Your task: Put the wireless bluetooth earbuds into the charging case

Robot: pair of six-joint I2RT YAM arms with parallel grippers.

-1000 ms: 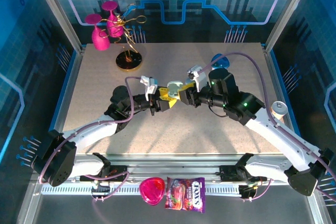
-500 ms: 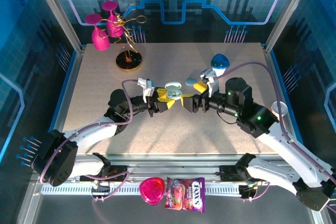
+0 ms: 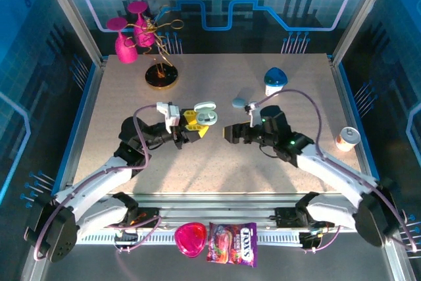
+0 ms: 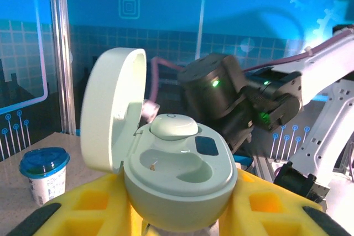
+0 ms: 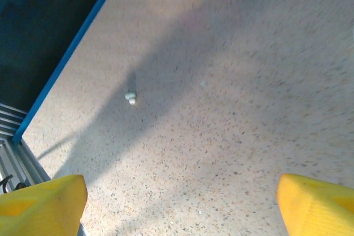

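Pale blue-green pebble-shaped plastic charging case (image 4: 180,183): up off the table, pinched on both flanks by my left claw (image 3: 197,123). In the top view it's at roughly 9 o'clock from my other claw.
Why held like that: my guess is it's a steady, open target for the other arm to feed.
Which way it points: sockets face up. The rounded lid (image 4: 113,109) stands upright on the 9 o'clock side in the left wrist view. Long axis looks to run 12-to-6 between my yellow foam pads (image 4: 265,203).
Far socket: the tiny pale seated earbud (image 4: 173,126) fills the 12 o'clock one, and the 6 o'clock one is bare.
On the table: the tiny pale loose earbud (image 5: 130,98) lies on the speckled beige tabletop (image 5: 238,109), about 9 o'clock from the middle of the right wrist view. Too small to call its axis.
Right claw (image 5: 180,208): spread wide with nothing in it, hanging over the table. Probably lining up a pick, I'd say.
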